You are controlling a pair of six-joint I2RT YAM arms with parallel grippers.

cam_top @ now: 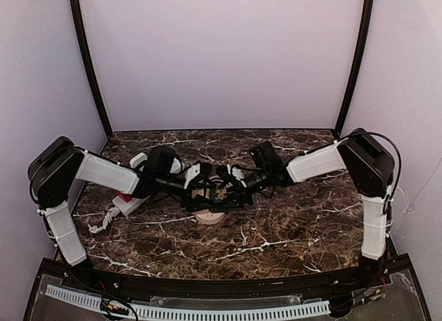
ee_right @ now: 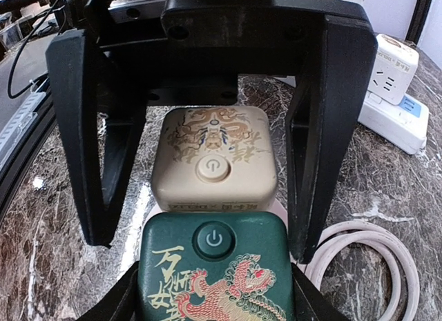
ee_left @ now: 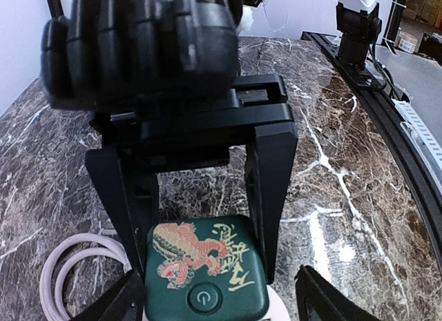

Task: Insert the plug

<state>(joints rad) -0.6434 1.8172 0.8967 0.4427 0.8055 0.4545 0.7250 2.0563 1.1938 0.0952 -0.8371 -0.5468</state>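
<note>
Green plug cube (ee_right: 215, 273) is gripped mid-scene by the right gripper (ee_left: 202, 266), beside a cream cube (ee_right: 214, 159) and straddled by the wide left gripper (ee_right: 206, 246). Insertion at the power strip (ee_right: 390, 93), leftward, is judged not yet done.

Green cube (ee_right: 214, 279) ran off the bottom edge in the right wrist view, power strip (ee_right: 387, 117) was partly hidden at the right, white cable (ee_right: 359, 231) cut at the corner; from above, the left arm (cam_top: 103, 172) covered most of that strip
</note>
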